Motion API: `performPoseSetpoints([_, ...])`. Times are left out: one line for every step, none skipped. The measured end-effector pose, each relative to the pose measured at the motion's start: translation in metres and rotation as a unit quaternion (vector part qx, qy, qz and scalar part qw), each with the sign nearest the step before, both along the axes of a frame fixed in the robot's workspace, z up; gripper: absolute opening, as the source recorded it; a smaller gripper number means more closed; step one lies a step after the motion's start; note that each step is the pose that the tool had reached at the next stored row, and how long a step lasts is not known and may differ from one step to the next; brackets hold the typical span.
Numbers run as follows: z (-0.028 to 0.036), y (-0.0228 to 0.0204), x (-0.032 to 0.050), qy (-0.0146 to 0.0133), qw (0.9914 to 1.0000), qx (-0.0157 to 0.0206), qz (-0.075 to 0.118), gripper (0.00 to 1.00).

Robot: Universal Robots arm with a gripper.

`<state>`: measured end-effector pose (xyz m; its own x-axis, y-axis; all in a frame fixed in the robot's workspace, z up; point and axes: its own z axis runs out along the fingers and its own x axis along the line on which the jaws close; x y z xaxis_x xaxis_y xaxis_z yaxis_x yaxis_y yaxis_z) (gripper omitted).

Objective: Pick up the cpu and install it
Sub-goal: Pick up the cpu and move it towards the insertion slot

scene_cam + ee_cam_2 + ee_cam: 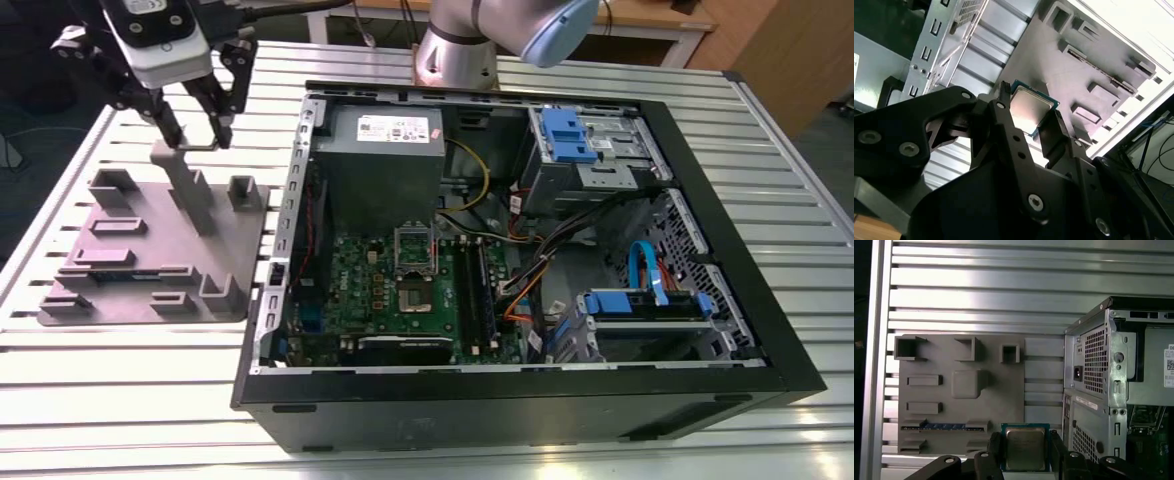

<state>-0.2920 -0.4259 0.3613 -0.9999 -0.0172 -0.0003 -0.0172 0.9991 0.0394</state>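
A black two-fingered robot gripper (198, 135) hangs over a grey plastic holder tray with upright posts (147, 262), which lies on a slatted metal table (134, 400). Both wrist views show the fingers closed partway onto the cpu (1025, 448), a small flat square chip with a silver-grey metal top. They pinch it by two opposite edges and hold it above the tray.

On the exterior view's right stands an open black computer case (534, 402). Inside it is a green motherboard (387, 262) with its square metal socket (416, 297), well apart from the chip.

The step in hand appears to be carrying the chip from the tray. Doing it well likely means:
- keeping the chip level
- gripping the edges only, with light, even pressure
- keeping it clear of the tray's posts and the case wall
- keeping its sides square to the socket
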Motion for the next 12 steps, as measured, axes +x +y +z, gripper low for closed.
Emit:
performPoseSetpoints([0.0000, -0.0007, 0.0001, 0.0001, 1.00000, -0.0001, -0.001, 0.47])
performPoseSetpoints([0.0000, -0.0015, 0.0002, 0.0001, 1.00000, -0.0001, -0.002, 0.47])
performPoseSetpoints([0.0000, -0.0024, 0.0002, 0.0001, 0.99999, -0.0001, -0.004, 0.47])
performPoseSetpoints([-0.0001, -0.0033, 0.0002, 0.0000, 0.99999, -0.0001, -0.005, 0.47])
performPoseSetpoints([-0.0001, -0.0043, 0.0002, 0.0001, 0.99998, -0.0001, -0.006, 0.47])
performPoseSetpoints([-0.0002, -0.0054, 0.0002, 0.0001, 0.99998, -0.0001, -0.007, 0.47])
performPoseSetpoints([-0.0002, -0.0063, 0.0003, 0.0000, 0.99997, -0.0001, -0.008, 0.47])
performPoseSetpoints([-0.0003, -0.0068, 0.0009, 0.0000, 0.99996, -0.0001, -0.008, 0.47])
performPoseSetpoints([-0.0004, -0.0070, 0.0022, 0.0000, 0.99996, -0.0001, -0.009, 0.47])
performPoseSetpoints([-0.0004, -0.0071, 0.0042, 0.0000, 0.99996, -0.0001, -0.009, 0.47])
performPoseSetpoints([-0.0004, -0.0071, 0.0066, 0.0000, 0.99996, -0.0001, -0.009, 0.47])
performPoseSetpoints([-0.0005, -0.0072, 0.0092, 0.0000, 0.99995, -0.0001, -0.010, 0.47])
